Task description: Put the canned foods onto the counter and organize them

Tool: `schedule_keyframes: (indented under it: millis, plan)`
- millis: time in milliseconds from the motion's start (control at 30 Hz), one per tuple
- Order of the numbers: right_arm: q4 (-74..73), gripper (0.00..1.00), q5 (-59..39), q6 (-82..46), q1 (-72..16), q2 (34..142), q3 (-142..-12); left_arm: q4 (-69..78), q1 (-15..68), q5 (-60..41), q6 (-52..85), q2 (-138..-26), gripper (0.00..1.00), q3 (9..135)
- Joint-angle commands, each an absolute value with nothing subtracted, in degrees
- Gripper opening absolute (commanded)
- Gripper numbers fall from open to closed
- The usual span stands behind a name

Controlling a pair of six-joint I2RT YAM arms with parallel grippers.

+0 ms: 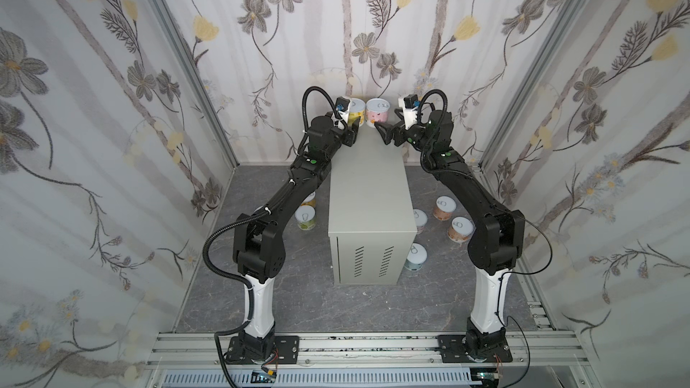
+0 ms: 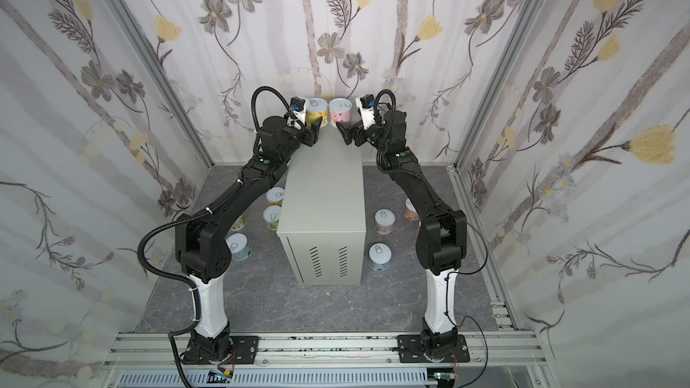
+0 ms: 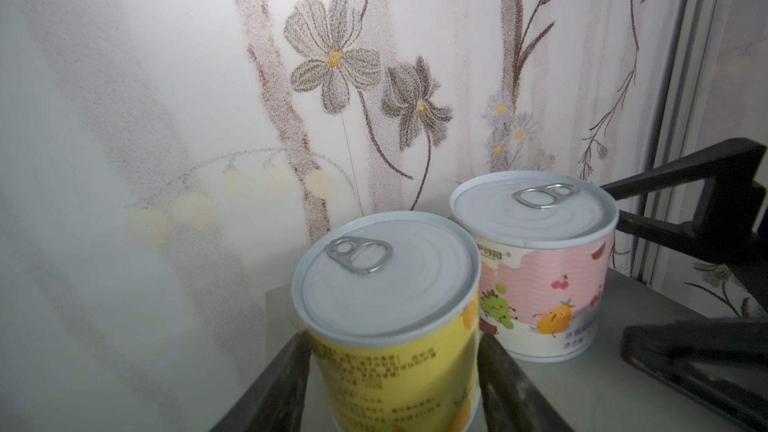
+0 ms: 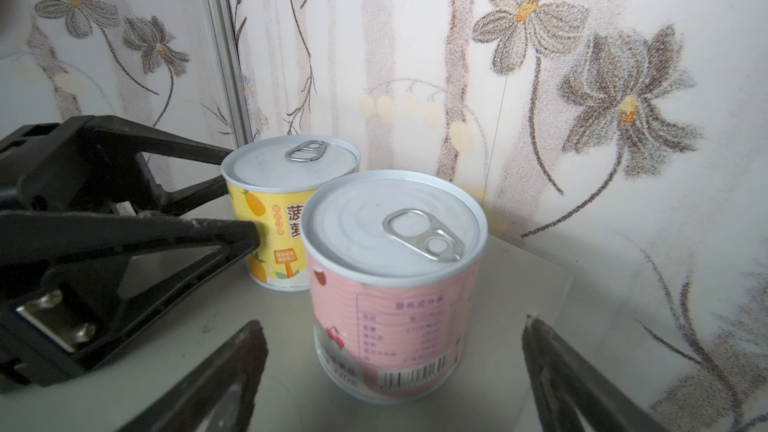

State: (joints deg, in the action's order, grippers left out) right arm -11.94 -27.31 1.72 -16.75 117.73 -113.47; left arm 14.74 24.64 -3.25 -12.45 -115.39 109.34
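Pale walls [image 1: 74,143] with grey and yellow flowers, dark streaky floor [image 1: 298,304], grey box [image 1: 369,188], yellow can [image 3: 395,367], pink can [image 3: 552,284] with cherries.

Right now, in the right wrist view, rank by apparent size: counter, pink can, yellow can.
1. counter, spans most of the lower view
2. pink can
3. yellow can; it looks smaller, but it stands farther back, so true size is unsure

Yellow can [image 1: 358,105]: side facing the left tool [image 1: 356,126] hidden by it and its wrist camera in both top views; base cut off in the left wrist view. Floor can [image 1: 310,201], well behind that tool: mostly covered by the left arm. Fine label print: unreadable.
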Motion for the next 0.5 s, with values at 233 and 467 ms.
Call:
schedule_keyframes:
  millis: [233, 467]
  plan:
    - [-12.56, 0.95, -27.42, 2.72, -16.7, 118.56, -114.1, 6.33, 24.96, -5.69, -14.41, -116.44, 0.64, 108.93]
    - [-13.26, 0.91, -27.86, 2.72, -16.7, 118.92, -114.09, 6.33, 24.96, -6.23, -14.57, -116.41, 0.64, 108.72]
